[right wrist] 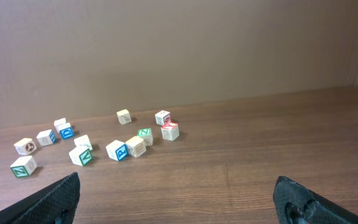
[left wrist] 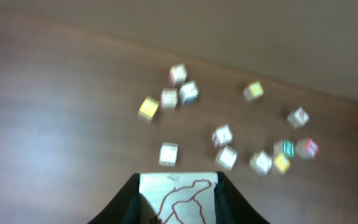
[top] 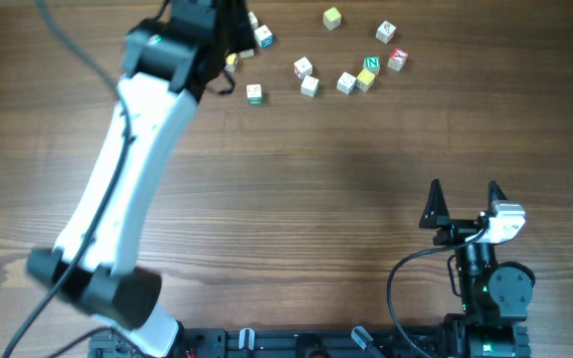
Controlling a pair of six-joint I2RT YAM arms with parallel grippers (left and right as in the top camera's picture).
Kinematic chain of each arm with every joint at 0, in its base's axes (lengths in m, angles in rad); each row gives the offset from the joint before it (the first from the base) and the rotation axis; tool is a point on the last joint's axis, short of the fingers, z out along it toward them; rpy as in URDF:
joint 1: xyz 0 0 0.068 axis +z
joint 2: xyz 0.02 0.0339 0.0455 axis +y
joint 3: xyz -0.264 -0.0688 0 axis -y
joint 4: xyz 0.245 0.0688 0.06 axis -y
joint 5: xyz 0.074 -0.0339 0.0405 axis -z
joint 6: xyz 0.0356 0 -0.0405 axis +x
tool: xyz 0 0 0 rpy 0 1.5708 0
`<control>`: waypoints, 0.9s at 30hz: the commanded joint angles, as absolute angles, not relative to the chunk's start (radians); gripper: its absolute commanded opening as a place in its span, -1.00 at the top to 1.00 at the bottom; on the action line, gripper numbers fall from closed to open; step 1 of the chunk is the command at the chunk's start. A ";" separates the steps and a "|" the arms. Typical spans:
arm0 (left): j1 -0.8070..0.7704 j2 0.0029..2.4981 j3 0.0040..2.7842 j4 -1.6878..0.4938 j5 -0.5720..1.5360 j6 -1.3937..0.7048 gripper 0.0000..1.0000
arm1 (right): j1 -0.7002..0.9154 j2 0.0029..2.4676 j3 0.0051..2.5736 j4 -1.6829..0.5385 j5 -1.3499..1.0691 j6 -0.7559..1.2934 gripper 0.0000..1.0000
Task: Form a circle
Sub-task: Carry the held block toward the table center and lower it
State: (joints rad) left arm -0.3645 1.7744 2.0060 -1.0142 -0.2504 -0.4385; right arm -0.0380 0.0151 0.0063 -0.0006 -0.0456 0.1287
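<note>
**Overhead.** The left arm (top: pixel 132 179) stretches from the near-left edge diagonally to the far side of the table (top: pixel 296 199). Its white forearm is almost straight, and its dark wrist is bent over the far-left group of loose cubes (top: pixel 264 37). The right arm (top: pixel 485 283) sits folded at the near-right corner. The right end effector (top: pixel 464 202) points toward the far edge, released, with its fingers spread wide. The circle (top: pixel 346 83) lies near the far edge, right of centre. It is five cubes in a shallow, loose arc, not a closed ring, and its long axis runs left to right. Two white cubes sit at the left end, one white in the middle, and the yellow cube and the green "N" cube close together at the right. A red cube (top: pixel 397 59) sits just beside that right end.

**Left wrist.** The view is blurred. The left end effector (left wrist: pixel 178 177) is clenched on a white cube with a red outline drawing (left wrist: pixel 179 202), with a dark finger against each side. The circle (left wrist: pixel 261 163) lies to the right, its arc bowed toward the camera.

**Right wrist.** The two spread fingertips frame the bottom corners. The circle (right wrist: pixel 116 150) appears left of centre as a string running across the view, the green "N" end to the right. The table is dark brown wood grain, and a plain tan wall (right wrist: pixel 179 50) rises behind its far edge.
</note>
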 commanded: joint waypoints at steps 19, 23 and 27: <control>-0.629 1.674 1.203 -0.738 -0.252 -0.985 0.85 | -0.033 0.007 0.005 0.001 -0.061 0.114 -0.99; -0.662 1.697 1.073 -0.503 -0.253 -0.985 0.78 | -0.033 0.007 0.005 0.001 -0.061 0.114 -0.99; -0.665 1.781 1.063 -0.459 -0.268 -1.024 0.78 | -0.033 0.007 0.005 0.001 -0.061 0.114 -1.00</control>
State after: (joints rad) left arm -0.6640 1.7149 1.0760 -0.4728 -0.2428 -0.9768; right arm -0.0380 0.0147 0.0063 -0.0010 -0.0456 0.1287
